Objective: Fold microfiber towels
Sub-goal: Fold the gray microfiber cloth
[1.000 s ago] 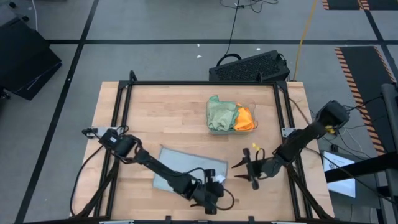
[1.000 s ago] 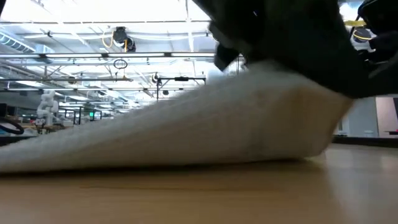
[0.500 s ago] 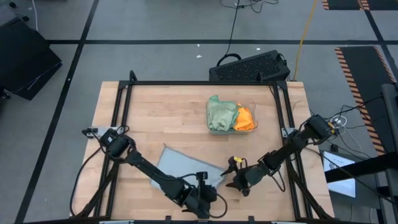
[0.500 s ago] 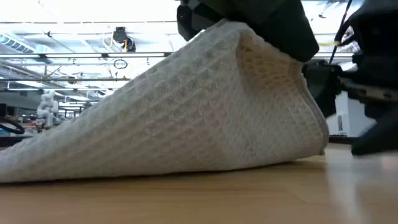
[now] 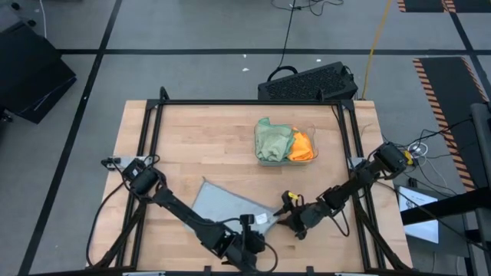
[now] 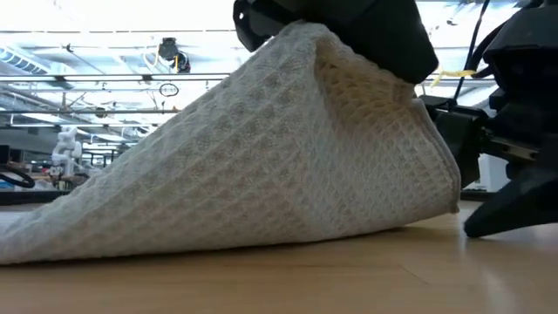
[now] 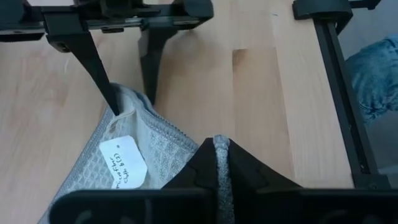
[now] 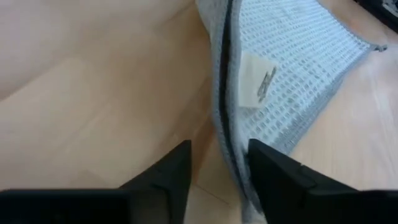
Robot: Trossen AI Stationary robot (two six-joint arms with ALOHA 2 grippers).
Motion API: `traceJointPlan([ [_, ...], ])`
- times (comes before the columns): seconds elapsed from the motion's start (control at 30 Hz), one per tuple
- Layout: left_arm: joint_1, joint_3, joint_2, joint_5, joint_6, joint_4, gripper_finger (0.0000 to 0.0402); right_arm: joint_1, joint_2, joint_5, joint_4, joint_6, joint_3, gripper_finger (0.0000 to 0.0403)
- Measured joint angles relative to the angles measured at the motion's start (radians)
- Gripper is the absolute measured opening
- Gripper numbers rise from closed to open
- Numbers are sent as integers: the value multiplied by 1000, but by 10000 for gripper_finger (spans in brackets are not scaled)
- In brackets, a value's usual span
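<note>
My left gripper (image 7: 222, 163) is clamped tight on a corner of the light grey towel (image 5: 222, 205), lifting that edge off the table (image 5: 199, 142) at its front. My right gripper (image 8: 219, 163) straddles the towel's neighbouring hem near its white label (image 8: 256, 78), fingers (image 7: 94, 56) parted, one touching the cloth; grasp not confirmed. More towels (image 5: 275, 140) sit bunched in the clear tray (image 5: 314, 136).

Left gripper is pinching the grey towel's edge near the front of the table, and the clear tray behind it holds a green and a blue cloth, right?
Not blue. In the high view the tray holds a green cloth and an orange cloth. The left gripper does pinch the grey towel.
</note>
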Motion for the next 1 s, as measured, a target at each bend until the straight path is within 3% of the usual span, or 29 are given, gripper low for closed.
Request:
traceJointPlan([
  [0.13,-7,0,0,-1,-1,-14,7,-11,-1,-11,-6,-13,0,96],
  [0.3,-11,1,0,-24,-4,-40,22,-15,-5,-96,9,7,5,11],
  [0.43,-13,1,-26,-40,36,-115,10,-14,-63,-104,-59,94,53,11],
  [0.7,-14,1,-184,-132,173,-272,22,-37,-303,-105,-461,213,211,4],
  [0.83,-9,2,-302,-199,271,-343,11,-109,-406,-105,-614,205,286,3],
  [1.0,45,2,-423,-276,330,-446,15,-236,-495,-138,-625,122,340,3],
])
